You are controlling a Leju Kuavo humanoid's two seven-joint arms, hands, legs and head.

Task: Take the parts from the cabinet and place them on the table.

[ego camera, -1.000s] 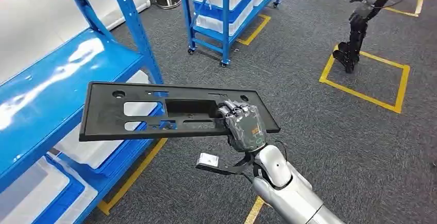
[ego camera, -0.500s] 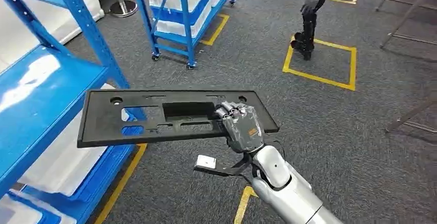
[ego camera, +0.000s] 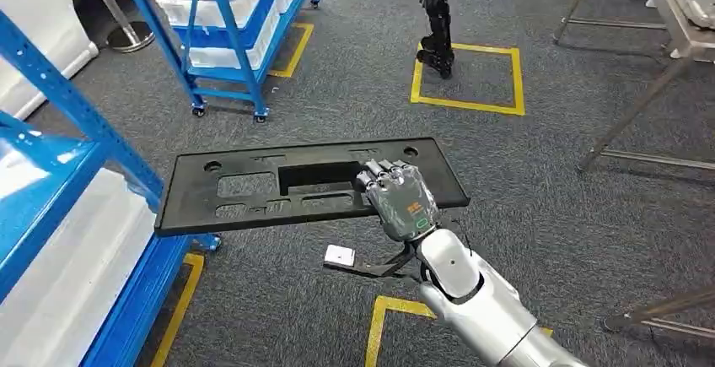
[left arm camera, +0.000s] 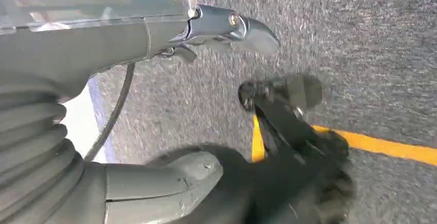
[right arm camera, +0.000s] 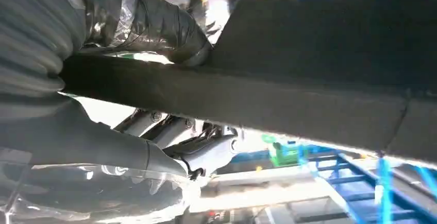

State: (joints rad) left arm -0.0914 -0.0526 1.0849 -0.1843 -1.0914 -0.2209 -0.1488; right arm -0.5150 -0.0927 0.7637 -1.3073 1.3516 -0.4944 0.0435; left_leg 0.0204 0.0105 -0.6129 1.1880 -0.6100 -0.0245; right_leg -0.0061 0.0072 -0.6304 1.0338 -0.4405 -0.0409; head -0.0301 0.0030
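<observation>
Right robot hand grips one panel.

Blue cabinet cut off at frame edge; right hand fingertips hidden in black panel cutout.

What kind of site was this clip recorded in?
Probably a factory or robot test floor: blue steel shelving, a wheeled blue rack of white bins, yellow taped floor squares on grey carpet, and another robot standing in one.
</observation>
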